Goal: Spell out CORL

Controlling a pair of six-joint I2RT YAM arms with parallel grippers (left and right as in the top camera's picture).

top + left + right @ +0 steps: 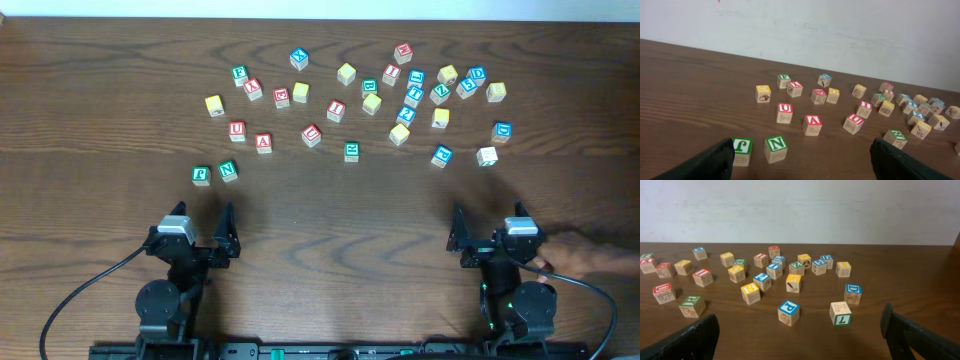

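Counter (90,210) of dark wood fills the overhead view, with the left end effector (203,220) and right end effector (487,222) at the bottom edge, both with fingers apart and empty. Letter cubes (346,72) lie scattered across the upper half, ahead of both; a green cube (240,73), possibly the R, sits upper left, nearer the left arm, while C, O and L are too small to read.

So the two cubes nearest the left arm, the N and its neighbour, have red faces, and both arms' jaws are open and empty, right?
Not red: the N cube and the cube beside it, nearest the left arm, have green faces, as the left wrist view shows. Both arms' jaws are indeed open and empty.
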